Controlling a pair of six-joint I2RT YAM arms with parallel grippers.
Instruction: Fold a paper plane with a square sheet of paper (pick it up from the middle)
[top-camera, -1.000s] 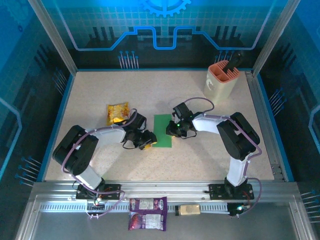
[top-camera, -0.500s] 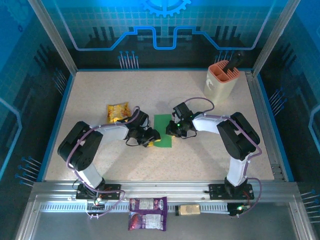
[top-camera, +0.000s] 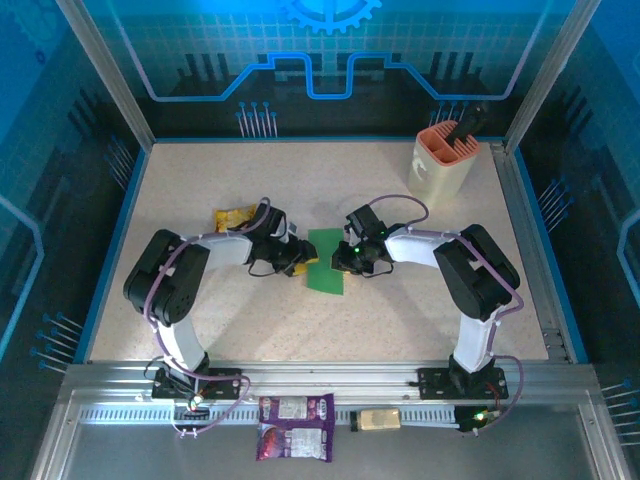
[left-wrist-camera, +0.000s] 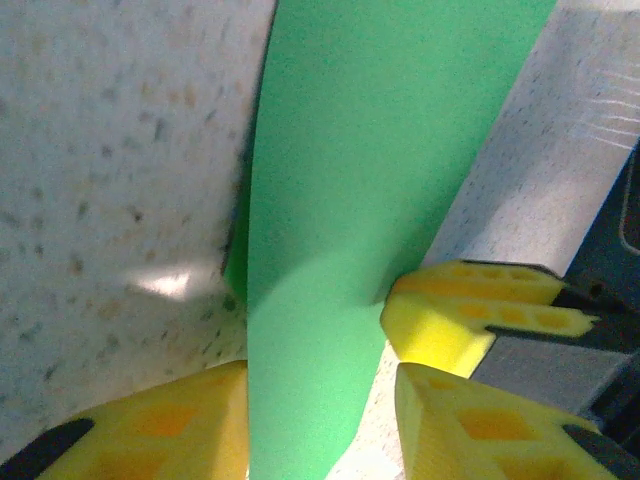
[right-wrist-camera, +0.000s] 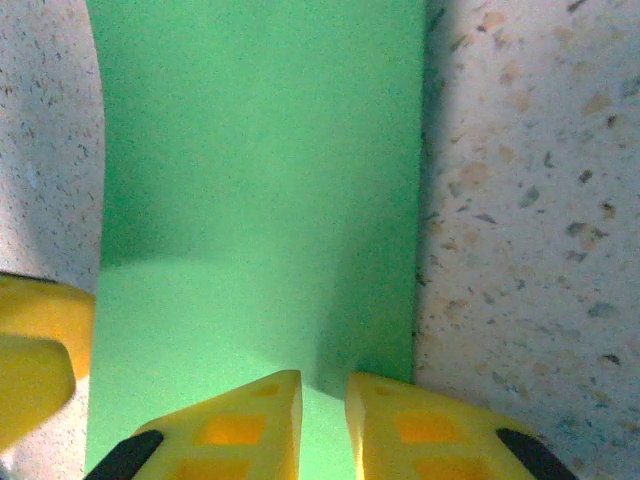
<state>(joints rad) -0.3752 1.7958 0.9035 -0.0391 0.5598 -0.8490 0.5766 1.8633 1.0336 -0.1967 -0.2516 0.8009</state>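
Speckled table (top-camera: 400, 310): snack packet (top-camera: 232, 216) partly under left arm (top-camera: 215, 248), near green paper (top-camera: 326, 268).

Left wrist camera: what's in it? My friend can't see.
A strip of green paper runs up the middle over a speckled table. Two yellow fingers sit either side at the bottom; another yellow finger touches its right edge.

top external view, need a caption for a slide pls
Both arms' jaws flank the folded green sheet of paper, a yellow snack packet beside the left arm
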